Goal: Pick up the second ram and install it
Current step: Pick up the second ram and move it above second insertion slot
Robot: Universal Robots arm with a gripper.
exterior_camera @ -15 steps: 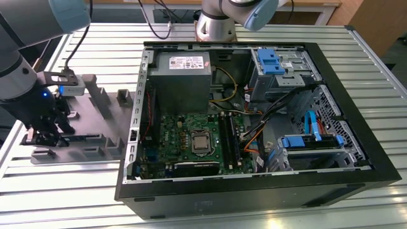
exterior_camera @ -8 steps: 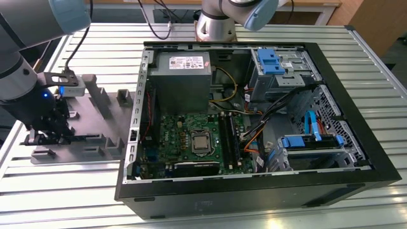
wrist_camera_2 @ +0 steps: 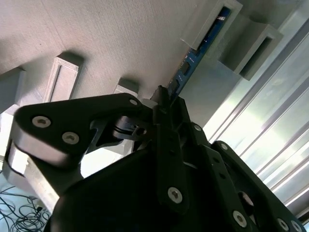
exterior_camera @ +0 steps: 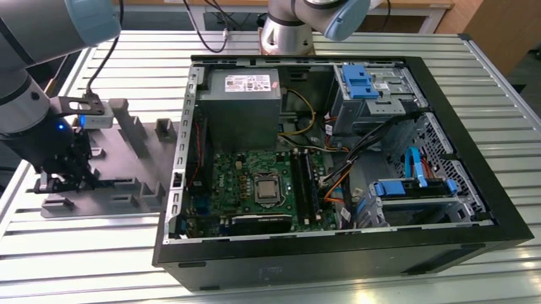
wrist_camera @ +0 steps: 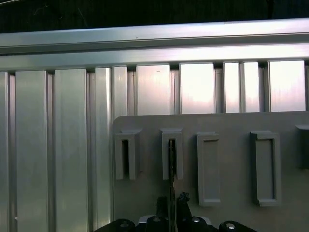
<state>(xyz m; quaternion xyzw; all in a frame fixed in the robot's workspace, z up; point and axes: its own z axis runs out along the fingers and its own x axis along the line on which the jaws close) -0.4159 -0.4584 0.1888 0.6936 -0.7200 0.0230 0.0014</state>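
Note:
The second ram (wrist_camera_2: 193, 60) is a thin blue stick standing on edge, its far end seated in a slotted block of the grey holder tray (wrist_camera_2: 96, 38). In the first wrist view the ram (wrist_camera: 171, 164) appears edge-on as a dark line running into a tray block. My gripper (wrist_camera_2: 162, 99) is closed around the stick's near part, with the black fingers meeting on it. In the exterior view the gripper (exterior_camera: 63, 180) is low over the holder tray (exterior_camera: 127, 164) at the exterior view's left, apart from the open computer case (exterior_camera: 338, 247).
The green motherboard (exterior_camera: 253, 183) lies inside the case, with long black memory slots (exterior_camera: 305, 183) beside the processor socket. A grey power supply (exterior_camera: 241, 107), blue drive cages (exterior_camera: 363, 82) and loose cables crowd the case. A ribbed metal table (exterior_camera: 85, 259) carries everything.

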